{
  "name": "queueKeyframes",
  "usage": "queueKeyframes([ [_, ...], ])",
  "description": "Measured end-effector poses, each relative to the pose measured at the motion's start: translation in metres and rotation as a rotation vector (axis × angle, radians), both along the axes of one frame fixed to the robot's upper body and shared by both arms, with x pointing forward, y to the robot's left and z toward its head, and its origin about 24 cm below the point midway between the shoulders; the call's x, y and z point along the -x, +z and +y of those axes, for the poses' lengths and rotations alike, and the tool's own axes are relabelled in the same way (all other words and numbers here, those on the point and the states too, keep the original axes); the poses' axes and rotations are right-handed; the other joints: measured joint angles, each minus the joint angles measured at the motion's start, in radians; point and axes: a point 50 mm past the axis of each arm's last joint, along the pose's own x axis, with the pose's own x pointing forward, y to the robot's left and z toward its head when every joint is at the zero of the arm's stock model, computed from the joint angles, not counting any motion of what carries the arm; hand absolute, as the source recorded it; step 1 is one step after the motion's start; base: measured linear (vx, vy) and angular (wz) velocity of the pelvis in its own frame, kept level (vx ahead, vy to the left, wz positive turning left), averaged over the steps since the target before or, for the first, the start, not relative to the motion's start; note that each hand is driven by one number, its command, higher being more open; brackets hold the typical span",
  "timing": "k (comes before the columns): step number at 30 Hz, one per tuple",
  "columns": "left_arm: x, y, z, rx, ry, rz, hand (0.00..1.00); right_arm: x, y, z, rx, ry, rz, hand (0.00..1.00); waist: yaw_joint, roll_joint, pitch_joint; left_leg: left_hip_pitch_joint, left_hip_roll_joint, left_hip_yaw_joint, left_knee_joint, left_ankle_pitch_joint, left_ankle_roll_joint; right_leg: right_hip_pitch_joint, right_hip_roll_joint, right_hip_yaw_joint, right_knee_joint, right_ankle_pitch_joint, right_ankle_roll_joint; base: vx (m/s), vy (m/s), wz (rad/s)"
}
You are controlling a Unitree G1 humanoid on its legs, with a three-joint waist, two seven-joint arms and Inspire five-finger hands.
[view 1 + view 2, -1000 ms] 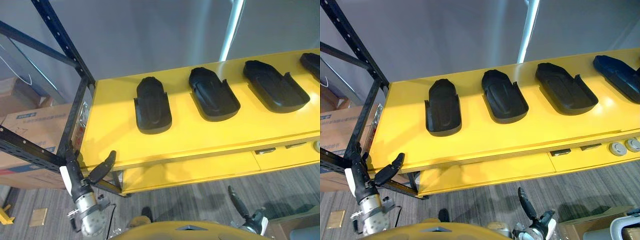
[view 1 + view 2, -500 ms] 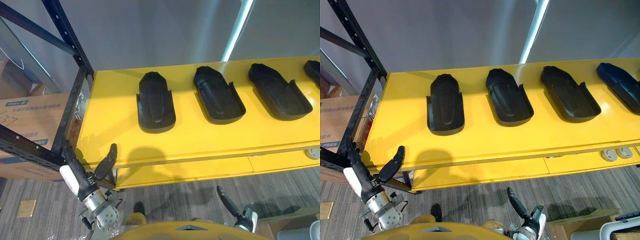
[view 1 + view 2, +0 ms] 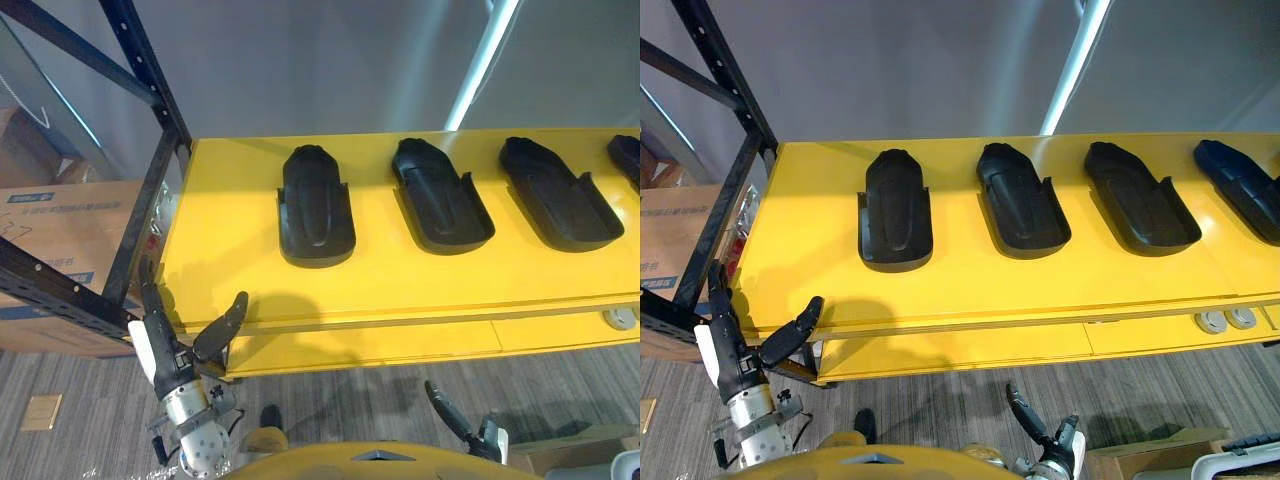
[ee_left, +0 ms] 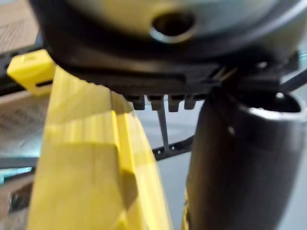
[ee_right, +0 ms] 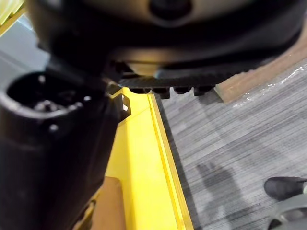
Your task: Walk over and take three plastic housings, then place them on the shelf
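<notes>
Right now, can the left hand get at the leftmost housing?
Probably yes: the open left hand sits well above the yellow table, only bare top between it and the leftmost housing.

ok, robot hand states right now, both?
Left robot hand: open, empty, well above the yellow table front edge.
Right robot hand: open, fingers straight, holding nothing.
</notes>
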Motion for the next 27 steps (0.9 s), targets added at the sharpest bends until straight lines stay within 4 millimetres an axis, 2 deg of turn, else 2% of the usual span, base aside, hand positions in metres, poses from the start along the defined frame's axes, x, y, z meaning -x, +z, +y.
queueKeyframes([
  [3, -0.01, 0.012, -0.019, 0.038, -0.143, -0.023, 1.0, 0.002, 0.0, -0.001, 0.002, 0.004, 0.01, 1.0, -0.005, 0.005, -0.012, -0.005, -0.001, 0.0, 0.0, 0.001, 0.001, -0.005, -0.001, 0.001, 0.0, 0.002, 0.001, 0.0, 0.0, 0.0],
  [5, -0.018, 0.022, -0.035, 0.049, -0.239, -0.059, 1.0, 0.003, -0.001, 0.0, -0.002, 0.005, 0.023, 1.0, -0.021, 0.003, -0.034, -0.011, -0.001, 0.0, 0.0, 0.0, 0.001, -0.013, 0.0, 0.008, -0.001, 0.005, 0.0, 0.02, -0.004, -0.08],
  [7, -0.024, 0.033, -0.039, 0.05, -0.261, -0.112, 1.0, 0.003, -0.001, -0.001, 0.0, 0.003, 0.022, 1.0, -0.036, 0.004, -0.036, -0.01, 0.0, 0.003, 0.0, 0.0, 0.0, -0.014, 0.001, 0.013, -0.001, 0.005, 0.0, 0.03, -0.009, -0.09],
  [10, -0.033, 0.053, -0.037, 0.054, -0.245, -0.211, 1.0, 0.008, -0.001, -0.001, 0.001, -0.001, 0.034, 1.0, -0.036, 0.006, -0.037, -0.01, 0.004, 0.012, 0.0, 0.0, 0.0, -0.018, 0.005, 0.024, -0.001, 0.007, -0.004, 0.02, -0.014, -0.11],
  [13, -0.035, 0.063, -0.033, 0.056, -0.22, -0.261, 1.0, 0.011, -0.002, -0.002, 0.001, -0.003, 0.042, 1.0, -0.036, 0.011, -0.04, -0.008, 0.004, 0.013, 0.0, 0.0, 0.0, -0.017, 0.005, 0.024, 0.0, 0.009, -0.006, 0.0, 0.0, 0.0],
  [18, -0.037, 0.064, -0.024, 0.099, -0.194, -0.265, 1.0, 0.012, -0.002, -0.003, 0.004, -0.003, 0.043, 1.0, -0.036, 0.017, -0.044, 0.001, 0.006, 0.012, 0.0, 0.0, 0.001, -0.016, 0.006, 0.023, 0.007, 0.006, -0.015, -0.04, 0.002, 0.0],
  [21, -0.039, 0.064, -0.016, 0.184, -0.227, -0.256, 1.0, 0.012, -0.002, -0.002, 0.003, -0.002, 0.044, 1.0, -0.035, 0.015, -0.047, 0.007, 0.006, 0.011, 0.0, 0.001, 0.002, -0.015, 0.005, 0.022, 0.016, -0.002, -0.028, -0.04, 0.002, 0.0],
  [24, -0.042, 0.066, -0.01, 0.207, -0.318, -0.255, 1.0, 0.014, -0.002, -0.002, 0.0, -0.003, 0.057, 1.0, -0.032, 0.009, -0.049, 0.005, 0.005, 0.009, 0.0, 0.002, 0.003, -0.016, 0.004, 0.021, 0.014, -0.002, -0.027, -0.03, 0.003, 0.01],
  [27, -0.044, 0.071, -0.013, 0.3, -0.549, -0.265, 1.0, 0.014, -0.003, -0.001, -0.004, 0.004, 0.072, 1.0, -0.031, -0.001, -0.053, 0.001, 0.004, 0.005, 0.0, 0.002, 0.003, -0.016, 0.003, 0.017, 0.014, -0.002, -0.025, 0.0, -0.002, 0.04],
])
